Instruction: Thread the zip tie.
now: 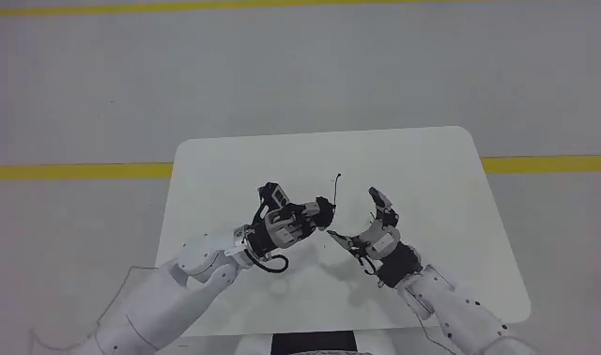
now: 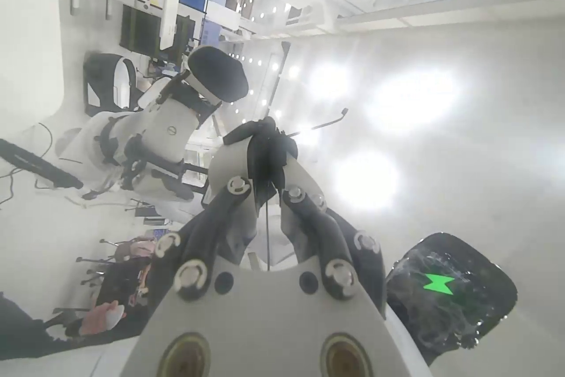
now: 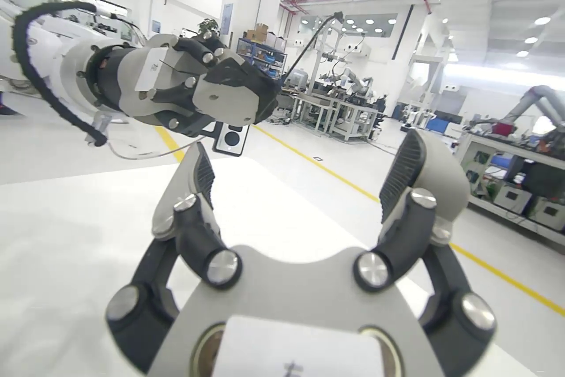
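A thin black zip tie [image 1: 336, 190] stands up from my left gripper [image 1: 325, 211], which is shut on its lower part above the middle of the white table [image 1: 423, 158]. In the left wrist view the zip tie [image 2: 326, 123] juts past the closed fingertips of the left gripper [image 2: 269, 140], its small head at the free end. The right wrist view has the zip tie [image 3: 309, 43] rising from the left gripper [image 3: 269, 96]. My right gripper [image 1: 374, 219] sits just right of the left one, open and holding nothing; its ribbed pads [image 3: 404, 167] stand wide apart around the right gripper's [image 3: 304, 162] gap.
Yellow floor lines [image 1: 282, 2] cross behind the table. Bare tabletop lies around both grippers, with its rounded edges well away.
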`<act>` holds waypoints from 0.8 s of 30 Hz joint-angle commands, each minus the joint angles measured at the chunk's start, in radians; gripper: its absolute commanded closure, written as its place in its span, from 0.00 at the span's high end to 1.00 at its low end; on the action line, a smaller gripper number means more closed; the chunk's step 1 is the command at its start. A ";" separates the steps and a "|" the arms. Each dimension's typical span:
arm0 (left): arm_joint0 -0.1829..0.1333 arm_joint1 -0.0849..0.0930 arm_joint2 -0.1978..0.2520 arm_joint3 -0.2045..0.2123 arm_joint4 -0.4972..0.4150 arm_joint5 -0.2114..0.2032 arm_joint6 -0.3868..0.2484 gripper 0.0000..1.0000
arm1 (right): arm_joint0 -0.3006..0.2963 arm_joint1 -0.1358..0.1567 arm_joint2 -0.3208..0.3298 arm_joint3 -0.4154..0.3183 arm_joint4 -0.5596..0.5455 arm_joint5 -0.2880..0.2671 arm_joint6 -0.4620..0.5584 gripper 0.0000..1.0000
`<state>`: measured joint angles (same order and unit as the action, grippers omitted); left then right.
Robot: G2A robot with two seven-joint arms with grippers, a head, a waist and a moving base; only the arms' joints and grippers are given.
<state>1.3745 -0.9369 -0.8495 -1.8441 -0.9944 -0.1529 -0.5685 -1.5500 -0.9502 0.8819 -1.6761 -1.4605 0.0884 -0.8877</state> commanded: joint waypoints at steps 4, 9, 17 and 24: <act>0.000 0.000 0.000 0.000 0.000 0.000 0.000 0.00 | -0.001 0.000 0.000 0.000 0.002 -0.003 0.000 1.00; 0.000 0.000 0.000 0.000 0.000 0.000 0.000 0.00 | -0.002 -0.003 0.004 -0.011 -0.010 0.000 0.010 1.00; 0.000 0.000 0.000 0.000 0.000 0.000 0.000 0.00 | 0.012 -0.025 0.002 0.016 0.019 -0.026 -0.045 1.00; 0.000 0.000 0.000 0.000 0.000 0.000 0.000 0.00 | 0.017 -0.027 0.002 0.023 0.020 -0.039 -0.052 1.00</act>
<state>1.3745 -0.9370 -0.8496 -1.8443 -0.9940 -0.1531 -0.5688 -1.5332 -0.9771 0.8835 -1.6529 -1.4404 0.0489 -0.9402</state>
